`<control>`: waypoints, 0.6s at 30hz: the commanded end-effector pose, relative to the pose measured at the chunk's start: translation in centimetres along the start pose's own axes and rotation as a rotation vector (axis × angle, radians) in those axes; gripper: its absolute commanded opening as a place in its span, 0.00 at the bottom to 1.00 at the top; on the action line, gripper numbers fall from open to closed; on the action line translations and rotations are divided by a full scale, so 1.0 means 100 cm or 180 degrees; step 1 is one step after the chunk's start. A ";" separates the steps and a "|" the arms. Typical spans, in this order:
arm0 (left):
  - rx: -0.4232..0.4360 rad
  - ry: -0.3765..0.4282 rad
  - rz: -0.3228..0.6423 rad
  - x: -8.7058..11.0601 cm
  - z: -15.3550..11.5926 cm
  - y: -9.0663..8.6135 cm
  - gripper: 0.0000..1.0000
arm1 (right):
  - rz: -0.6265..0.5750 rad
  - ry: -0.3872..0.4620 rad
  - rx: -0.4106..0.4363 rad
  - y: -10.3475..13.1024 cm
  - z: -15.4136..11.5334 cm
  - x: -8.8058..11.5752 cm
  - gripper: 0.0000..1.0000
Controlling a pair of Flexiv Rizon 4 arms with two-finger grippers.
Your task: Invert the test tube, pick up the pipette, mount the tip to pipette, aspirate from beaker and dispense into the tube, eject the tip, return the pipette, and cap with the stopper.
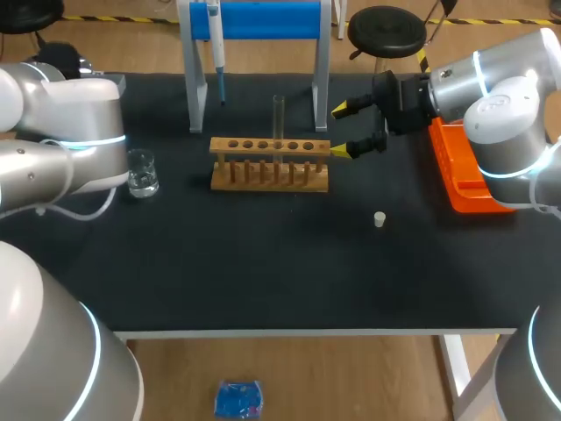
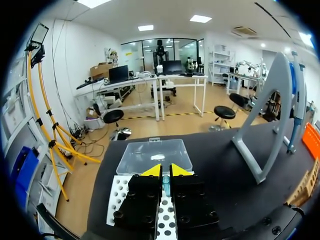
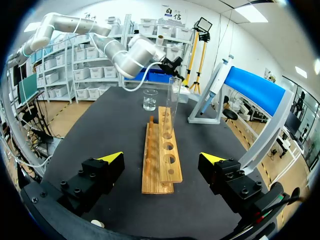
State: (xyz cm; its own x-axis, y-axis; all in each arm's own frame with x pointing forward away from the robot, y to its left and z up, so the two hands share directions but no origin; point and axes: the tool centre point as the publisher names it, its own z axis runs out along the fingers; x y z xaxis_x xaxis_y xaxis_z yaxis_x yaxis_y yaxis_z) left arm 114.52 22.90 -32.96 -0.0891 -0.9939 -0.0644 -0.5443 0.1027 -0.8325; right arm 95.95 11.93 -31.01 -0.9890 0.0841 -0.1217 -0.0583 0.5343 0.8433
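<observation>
Black table [image 1: 263,272], blue-and-grey pipette stand [image 1: 263,19] at rear with blue pipette [image 1: 216,44] hanging, wooden tube rack [image 1: 270,147] mid-table, right gripper [image 1: 340,130] released, fingers wide at rack end, left gripper [image 2: 166,171] clenched over white perforated tip tray [image 2: 118,196], clear glass test tube [image 1: 279,118] upright in rack, glass beaker [image 1: 142,173] near left arm, small white stopper [image 1: 379,219] loose on table.

the rack [image 1: 270,164] sits mid-desk [image 1: 263,281], with the test tube [image 1: 279,118] upright in one of its holes. the beaker [image 1: 142,173] stands at the rack's 9 o'clock. the stand [image 1: 195,88] is at 12 o'clock, the pipette [image 1: 216,44] hanging on it. the stopper [image 1: 379,219] lies at 4 o'clock and the orange tray [image 1: 465,171] at 3 o'clock.
</observation>
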 end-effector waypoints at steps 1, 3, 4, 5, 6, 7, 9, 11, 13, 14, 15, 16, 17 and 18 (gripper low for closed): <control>0.0006 0.0010 0.0012 -0.001 -0.011 -0.009 0.00 | 0.0000 0.0002 0.0002 0.000 0.000 0.000 1.00; 0.0022 0.0007 0.0039 -0.001 -0.014 -0.014 0.00 | 0.0000 0.0002 0.0002 0.000 0.000 0.000 1.00; 0.0020 -0.0004 0.0055 -0.001 -0.016 -0.016 0.00 | 0.0000 0.0002 0.0002 0.000 0.000 0.000 1.00; 0.0021 -0.0006 0.0065 -0.001 -0.018 -0.019 0.00 | 0.0000 0.0002 0.0002 0.000 0.000 0.000 1.00; 0.0034 -0.0021 0.0101 -0.002 -0.021 -0.022 0.00 | 0.0000 0.0002 0.0002 0.000 0.000 0.000 1.00; 0.0034 -0.0032 0.0133 -0.002 -0.023 -0.025 0.00 | 0.0000 0.0002 0.0002 0.000 0.000 0.000 1.00; 0.0033 -0.0030 0.0180 -0.003 -0.029 -0.032 0.00 | 0.0000 0.0002 0.0002 0.000 0.000 0.000 1.00; 0.0038 -0.0019 0.0236 -0.004 -0.035 -0.040 0.00 | 0.0000 0.0002 0.0002 0.000 0.000 0.000 1.00; 0.0062 0.0009 0.0289 -0.005 -0.042 -0.049 0.00 | 0.0000 0.0002 0.0002 0.000 0.000 0.000 1.00; 0.0085 0.0061 0.0297 -0.006 -0.046 -0.053 0.00 | 0.0000 0.0002 0.0002 0.000 0.000 0.000 1.00; 0.0122 0.0101 0.0273 -0.007 -0.051 -0.059 0.00 | 0.0000 0.0002 0.0002 0.000 0.000 0.000 1.00; 0.0148 0.0134 0.0284 -0.009 -0.056 -0.065 0.00 | 0.0000 0.0002 0.0002 0.000 0.000 0.000 1.00; 0.0194 0.0195 0.0294 -0.010 -0.061 -0.071 0.00 | 0.0000 0.0002 0.0002 0.000 0.000 0.000 1.00; 0.0258 0.0233 0.0289 -0.011 -0.066 -0.078 0.00 | 0.0000 0.0002 0.0002 0.000 0.000 0.000 1.00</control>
State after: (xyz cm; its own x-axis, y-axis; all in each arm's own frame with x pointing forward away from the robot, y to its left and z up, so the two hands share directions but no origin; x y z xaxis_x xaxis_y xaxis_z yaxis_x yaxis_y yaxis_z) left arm 114.67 22.41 -25.16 -0.1372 -0.9803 -0.1419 -0.4600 0.1899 -0.8673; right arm 95.95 11.93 -31.01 -0.9890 0.0842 -0.1216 -0.0582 0.5343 0.8433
